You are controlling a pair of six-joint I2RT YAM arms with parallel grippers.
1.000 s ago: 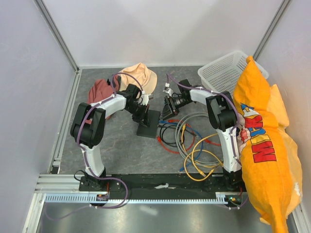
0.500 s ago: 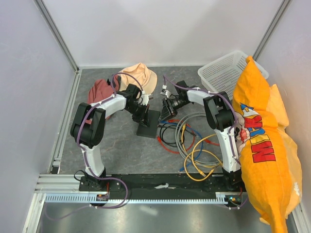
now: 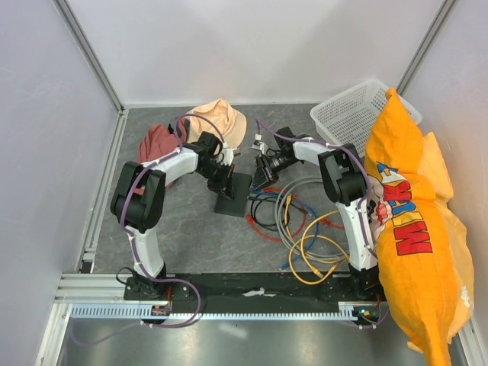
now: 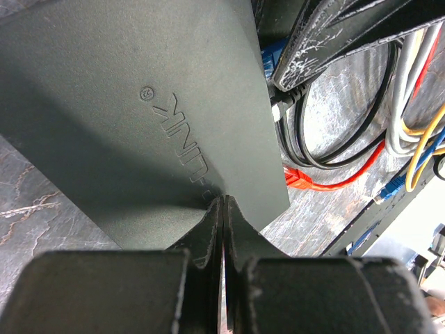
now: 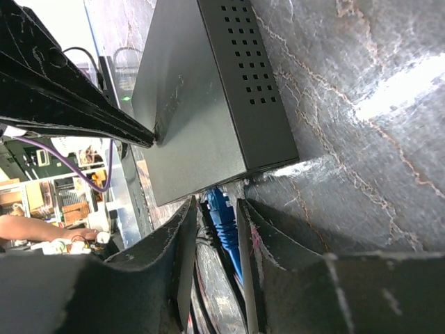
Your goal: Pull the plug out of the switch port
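The switch (image 3: 232,194) is lying flat on the grey marbled table (image 3: 183,236), roughly midway between the two arms, with the peach hat (image 3: 217,118) behind it and a tangle of coloured cables (image 3: 305,221) spreading just off its right side. It is a thin, matte black slab. Raised lettering ending in "LINK" is showing on its top face in the left wrist view, and a grid of small vent holes is running along one narrow side in the right wrist view. A blue plug (image 5: 221,217) is sitting in the edge that faces the right arm.

The left gripper (image 4: 222,203) is pressing down on the switch's top face with its two fingers brought fully together, tips touching the lid near one edge and holding nothing between them.

The right gripper (image 5: 215,209) is reaching in low at the switch's plug edge. Its jaws are standing partway apart, one finger on each side of the blue plug, so the plug is sitting in the gap between them. The fingers are very near the plug's sides, but I cannot tell whether the pads are actually pressing on it.
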